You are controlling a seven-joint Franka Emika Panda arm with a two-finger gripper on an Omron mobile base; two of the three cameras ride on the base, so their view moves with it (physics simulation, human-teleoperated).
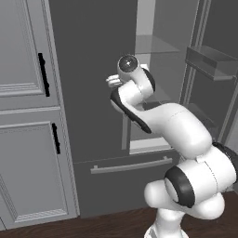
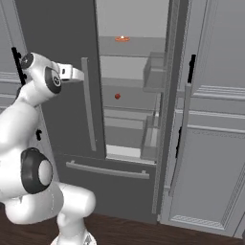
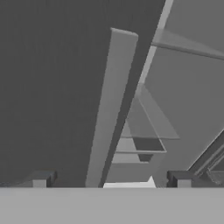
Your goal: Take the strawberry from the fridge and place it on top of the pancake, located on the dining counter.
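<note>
Now, step: reaching toward fridge, right door open
strawberry: on middle shelf, well apart from tool
tool: fingers apart, empty, beside left door handle
handling: likely light, soft, bruisable; pinch its sides gently

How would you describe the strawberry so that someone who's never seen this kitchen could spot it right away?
Find the tall dark grey fridge whose right door is swung open, showing a pale grey inside with glass shelves. Look at the middle shelf: the strawberry is the small red dot sitting there alone. The flat orange item on the shelf above is wider and paler.
</note>
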